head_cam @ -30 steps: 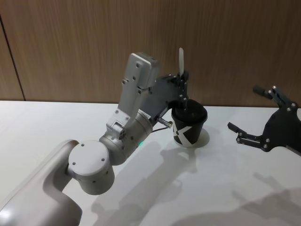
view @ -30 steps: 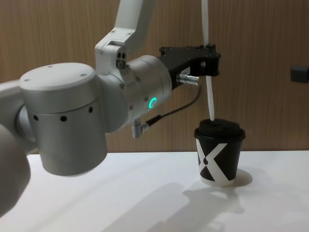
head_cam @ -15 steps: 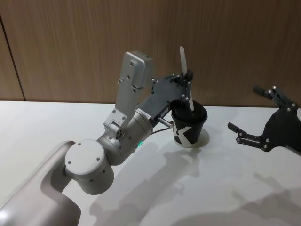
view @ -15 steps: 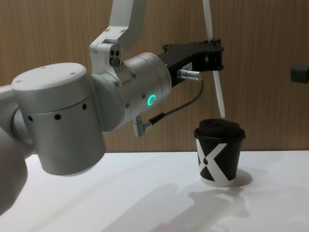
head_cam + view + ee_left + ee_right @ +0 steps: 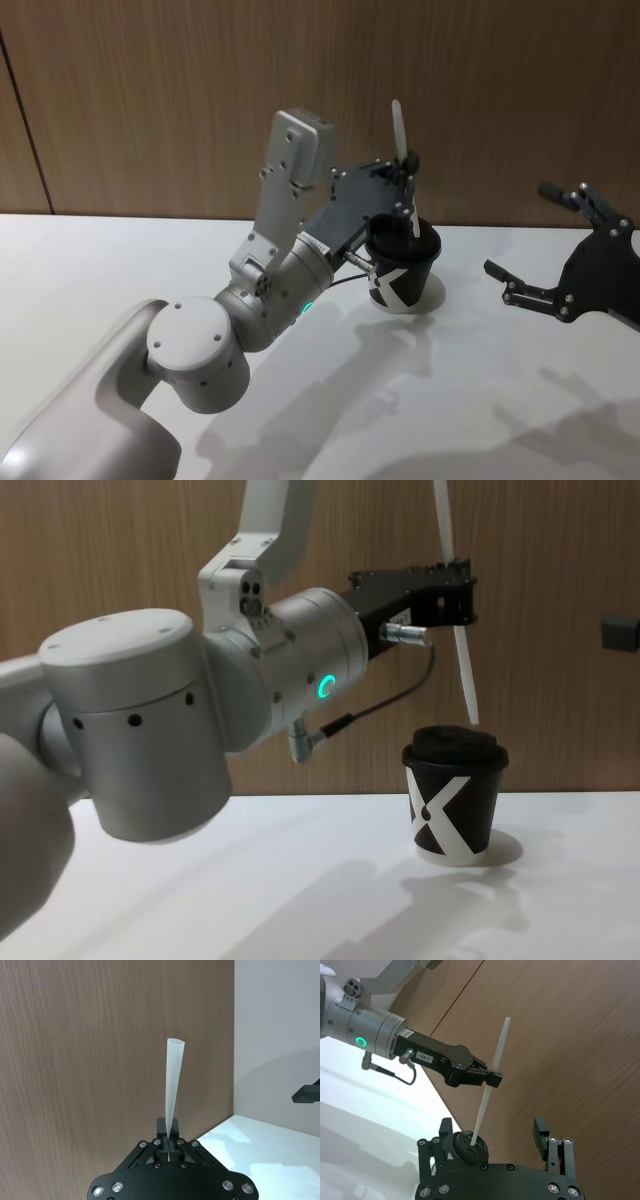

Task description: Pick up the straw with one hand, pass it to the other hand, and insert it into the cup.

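We see the white bench carrying the cup, black with a domed lid and a bold white X-like mark on its side. The left arm, silver-grey with a green glowing ring, reaches above and behind the cup, and the left tool is pinching the straw near its middle. The straw's long axis runs nearly upright, tilted slightly; its lower end points down at the cup and hangs just above the lid, apart from it in the chest view. A small white label on the left tool bears writing that we read as "184-7" in the right wrist view. The right tool, all black, is held above the bench well to the right of the cup, its fingers spread.
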You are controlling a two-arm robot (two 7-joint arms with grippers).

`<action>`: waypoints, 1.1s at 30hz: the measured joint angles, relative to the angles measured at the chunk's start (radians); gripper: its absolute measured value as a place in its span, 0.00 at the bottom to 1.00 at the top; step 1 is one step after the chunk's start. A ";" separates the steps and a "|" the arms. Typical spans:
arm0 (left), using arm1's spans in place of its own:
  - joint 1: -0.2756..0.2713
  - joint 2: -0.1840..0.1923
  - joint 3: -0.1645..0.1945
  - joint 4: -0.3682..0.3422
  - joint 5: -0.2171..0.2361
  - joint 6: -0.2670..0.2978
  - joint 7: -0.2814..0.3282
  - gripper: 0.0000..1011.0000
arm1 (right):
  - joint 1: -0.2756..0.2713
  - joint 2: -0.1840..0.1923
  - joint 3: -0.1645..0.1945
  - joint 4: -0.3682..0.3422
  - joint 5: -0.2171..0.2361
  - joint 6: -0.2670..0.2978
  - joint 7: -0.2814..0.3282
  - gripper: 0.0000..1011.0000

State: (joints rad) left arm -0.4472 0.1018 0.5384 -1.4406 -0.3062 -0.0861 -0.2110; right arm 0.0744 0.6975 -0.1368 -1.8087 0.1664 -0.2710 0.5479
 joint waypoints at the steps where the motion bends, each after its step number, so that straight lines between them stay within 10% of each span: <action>1: -0.001 -0.003 0.001 0.003 0.004 0.000 0.002 0.01 | 0.000 0.000 0.000 0.000 0.000 0.000 0.000 0.99; 33: 0.004 -0.059 0.012 0.072 0.117 -0.058 0.075 0.01 | 0.000 0.000 0.000 0.000 0.000 0.000 0.000 0.99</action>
State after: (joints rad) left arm -0.4431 0.0428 0.5505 -1.3690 -0.1894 -0.1436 -0.1360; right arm 0.0744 0.6975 -0.1368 -1.8086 0.1664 -0.2710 0.5479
